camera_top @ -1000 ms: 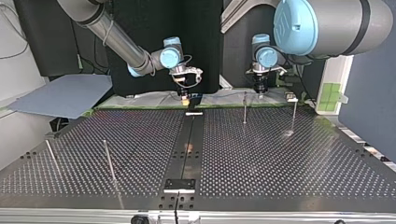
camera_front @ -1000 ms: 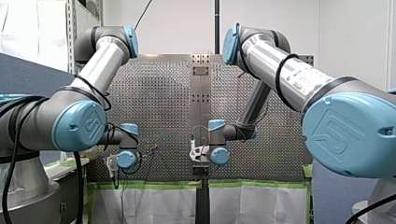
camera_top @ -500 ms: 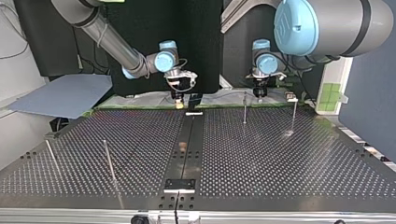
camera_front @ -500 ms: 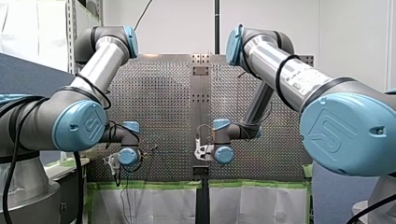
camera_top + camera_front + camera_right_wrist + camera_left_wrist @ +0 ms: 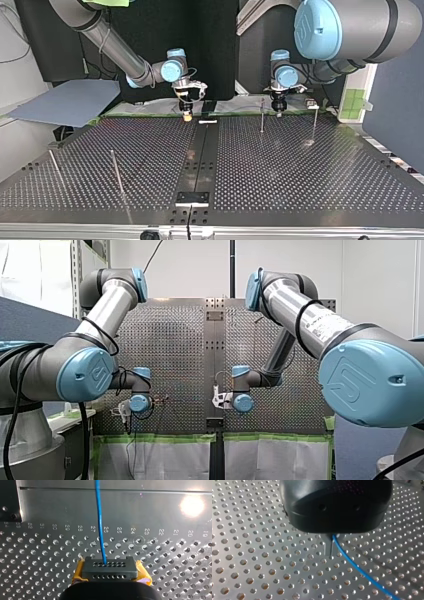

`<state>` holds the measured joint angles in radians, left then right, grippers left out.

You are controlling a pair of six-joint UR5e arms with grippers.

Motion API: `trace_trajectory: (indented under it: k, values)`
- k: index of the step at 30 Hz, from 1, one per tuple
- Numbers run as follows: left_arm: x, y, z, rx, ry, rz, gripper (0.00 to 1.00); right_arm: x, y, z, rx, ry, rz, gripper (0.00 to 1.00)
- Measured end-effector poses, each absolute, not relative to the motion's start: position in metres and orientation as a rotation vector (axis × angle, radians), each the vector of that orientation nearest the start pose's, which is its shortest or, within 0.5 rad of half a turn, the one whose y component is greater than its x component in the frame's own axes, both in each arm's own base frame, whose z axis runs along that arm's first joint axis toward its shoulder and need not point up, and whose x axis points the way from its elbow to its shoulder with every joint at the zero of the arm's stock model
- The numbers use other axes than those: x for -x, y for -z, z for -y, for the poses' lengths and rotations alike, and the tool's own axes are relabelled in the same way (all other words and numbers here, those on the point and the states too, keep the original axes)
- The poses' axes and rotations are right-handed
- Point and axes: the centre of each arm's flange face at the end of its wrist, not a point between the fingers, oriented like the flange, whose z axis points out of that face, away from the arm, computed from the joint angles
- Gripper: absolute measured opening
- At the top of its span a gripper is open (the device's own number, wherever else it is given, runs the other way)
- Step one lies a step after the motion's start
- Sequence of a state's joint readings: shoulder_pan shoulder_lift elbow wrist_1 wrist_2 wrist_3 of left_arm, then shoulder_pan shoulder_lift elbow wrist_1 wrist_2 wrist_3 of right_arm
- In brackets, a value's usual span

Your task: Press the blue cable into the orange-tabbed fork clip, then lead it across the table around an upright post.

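Clamping blue cable (image 5: 99,517) in closed fingers of left gripper (image 5: 329,551) and right gripper (image 5: 107,565); likely pre-clip carry. Next: align over fork clip, press straight down.

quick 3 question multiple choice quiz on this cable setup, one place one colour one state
1. In the right wrist view the blue cable runs: A) straight ahead from between the fingers B) coiled beside them C) around a post
2. The pads of my right gripper are: A) green B) yellow C) white
3. State of my right gripper: A) open, empty B) shut on the blue cable C) open around a post
1A: it leaves the fingers straight ahead. 2B: yellow shows beside the fingers. 3B: the fingers pinch it.
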<state>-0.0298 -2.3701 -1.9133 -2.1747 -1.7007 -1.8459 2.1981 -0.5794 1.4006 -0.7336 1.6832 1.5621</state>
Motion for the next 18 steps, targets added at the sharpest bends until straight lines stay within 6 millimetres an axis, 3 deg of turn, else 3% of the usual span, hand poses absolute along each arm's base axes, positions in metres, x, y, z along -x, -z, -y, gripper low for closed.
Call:
trace_trajectory:
  k: [6, 8, 9, 11, 12, 13, 14, 15, 16, 17, 18]
  values:
    - [-0.545, 0.013, 0.135, 0.315, 0.112, -1.717, 0.04, -0.514, -0.007, 0.518, -1.651, -1.501, 0.956, 0.0]
    - [-0.546, 0.013, 0.134, 0.313, 0.114, -1.714, 0.24, -0.514, -0.008, 0.52, -1.651, -1.501, 0.957, 0.0]
    - [-0.546, 0.012, 0.134, 0.313, 0.115, -1.712, 0.24, -0.513, -0.008, 0.52, -1.652, -1.5, 0.957, 0.0]
    - [-0.548, 0.011, 0.133, 0.313, 0.119, -1.702, 0.45, -0.513, -0.008, 0.521, -1.654, -1.497, 0.957, 0.0]
    - [-0.548, 0.011, 0.133, 0.313, 0.12, -1.696, 0.45, -0.513, -0.008, 0.521, -1.656, -1.495, 0.957, 0.0]
    - [-0.549, 0.01, 0.132, 0.314, 0.119, -1.69, 0.6, -0.513, -0.008, 0.521, -1.658, -1.493, 0.958, 0.0]
    - [-0.55, 0.01, 0.13, 0.317, 0.114, -1.682, 0.69, -0.512, -0.007, 0.52, -1.66, -1.491, 0.958, 0.0]
    - [-0.551, 0.009, 0.129, 0.321, 0.109, -1.674, 0.69, -0.512, -0.007, 0.52, -1.661, -1.49, 0.958, 0.0]
    - [-0.553, 0.008, 0.127, 0.325, 0.103, -1.666, 0.84, -0.512, -0.007, 0.52, -1.662, -1.489, 0.958, 0.0]
    - [-0.554, 0.008, 0.125, 0.33, 0.096, -1.657, 0.93, -0.512, -0.007, 0.521, -1.663, -1.488, 0.959, 0.0]
    - [-0.555, 0.007, 0.123, 0.331, 0.091, -1.651, 0.93, -0.512, -0.007, 0.52, -1.664, -1.487, 0.959, 0.0]
